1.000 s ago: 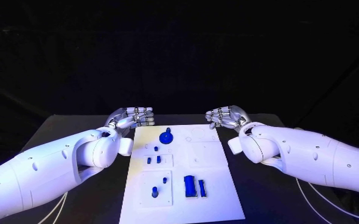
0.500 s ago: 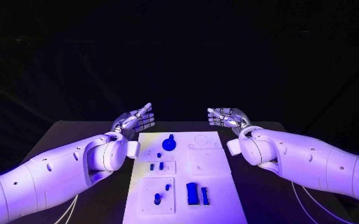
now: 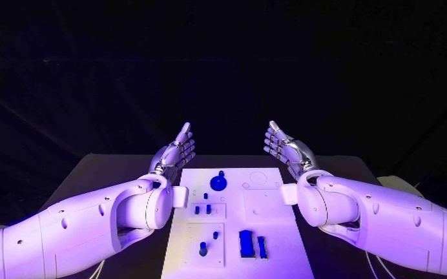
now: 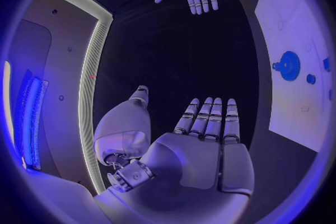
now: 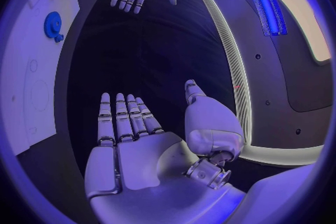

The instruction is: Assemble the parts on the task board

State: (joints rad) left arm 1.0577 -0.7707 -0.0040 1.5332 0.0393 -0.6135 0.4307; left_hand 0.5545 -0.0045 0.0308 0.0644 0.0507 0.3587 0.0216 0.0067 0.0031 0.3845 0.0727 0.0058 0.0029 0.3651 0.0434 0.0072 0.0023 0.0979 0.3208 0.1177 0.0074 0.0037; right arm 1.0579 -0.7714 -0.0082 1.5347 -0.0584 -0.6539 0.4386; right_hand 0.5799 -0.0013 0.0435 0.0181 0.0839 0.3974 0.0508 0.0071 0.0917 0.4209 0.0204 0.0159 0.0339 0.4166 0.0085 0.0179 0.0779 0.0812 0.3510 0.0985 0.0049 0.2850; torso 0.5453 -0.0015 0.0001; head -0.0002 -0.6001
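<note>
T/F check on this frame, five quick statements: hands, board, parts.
1. Both hands are open, fingers extended. True: left hand, right hand.
2. The left hand holds a blue part. False: it holds nothing.
3. The round blue part lies on the task board. True.
4. The right hand presses on the board. False: it is raised beyond the board's far end, apart from it.
5. The board is black. False: it is white, on a black table.
</note>
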